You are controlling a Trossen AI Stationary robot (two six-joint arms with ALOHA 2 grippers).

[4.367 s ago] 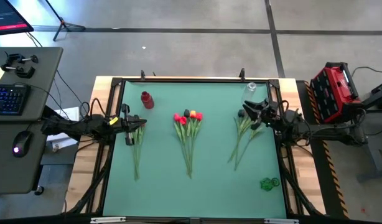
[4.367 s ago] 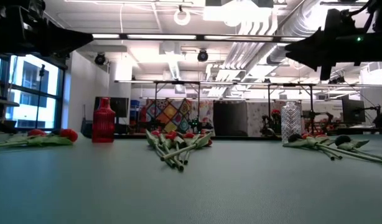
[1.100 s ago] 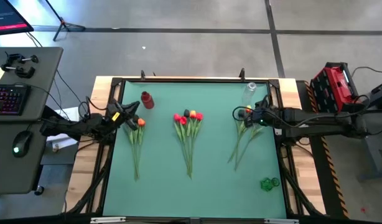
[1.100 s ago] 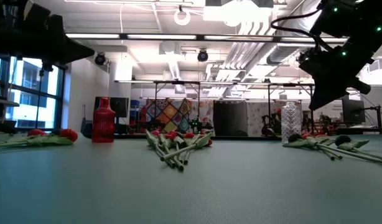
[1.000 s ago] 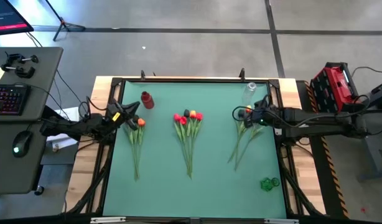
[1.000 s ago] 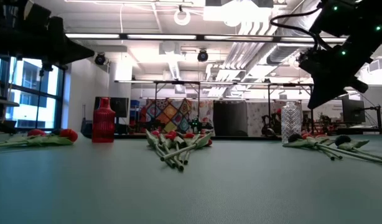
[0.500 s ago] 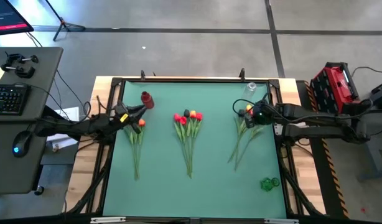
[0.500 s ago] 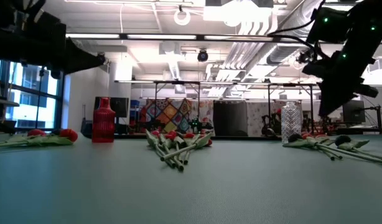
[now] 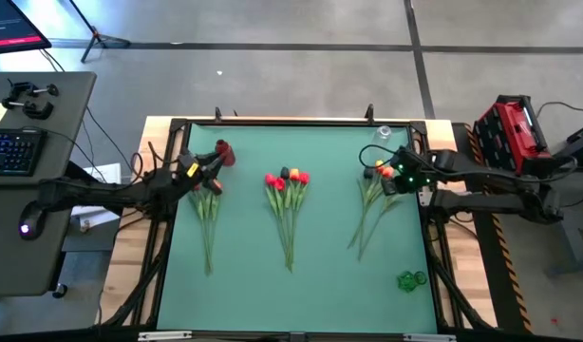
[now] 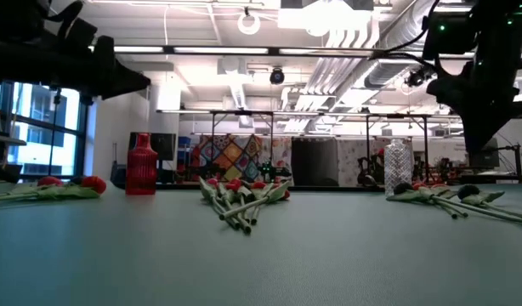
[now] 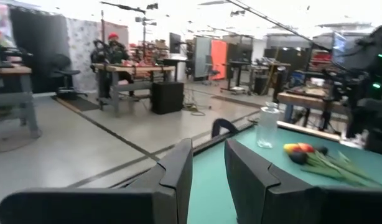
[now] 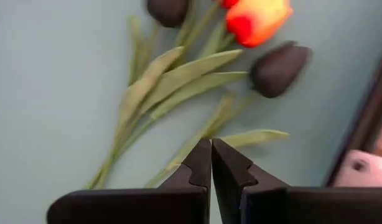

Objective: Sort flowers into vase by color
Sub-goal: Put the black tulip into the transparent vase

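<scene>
Three bunches of tulips lie flat on the green mat: a left bunch (image 9: pixel 206 204), a middle bunch (image 9: pixel 288 195) and a right bunch (image 9: pixel 372 204). My left gripper (image 9: pixel 214 173) hovers open beside the red vase (image 9: pixel 223 152), above the left bunch's heads, with its fingers (image 11: pixel 178 177) level. My right gripper (image 12: pixel 211 163) is shut and points down over the right bunch, above a stem (image 12: pixel 197 140) between an orange head (image 12: pixel 259 18) and a near-black head (image 12: pixel 279 65). In the low view the right arm (image 10: pixel 486 85) hangs clear above the flowers (image 10: pixel 439 194).
A clear vase (image 9: pixel 383 136) stands near the far right corner of the mat, also seen in the left wrist view (image 11: pixel 269 127). A small green glass object (image 9: pixel 411 279) lies near the right near corner. A black frame (image 9: pixel 272 123) borders the mat. A desk with a keyboard (image 9: pixel 11 152) stands to the left.
My left gripper has moved toward the far edge and the red vase. My right gripper has moved toward the table's right edge and come down above the right bunch. The flowers and vases have stayed where they were.
</scene>
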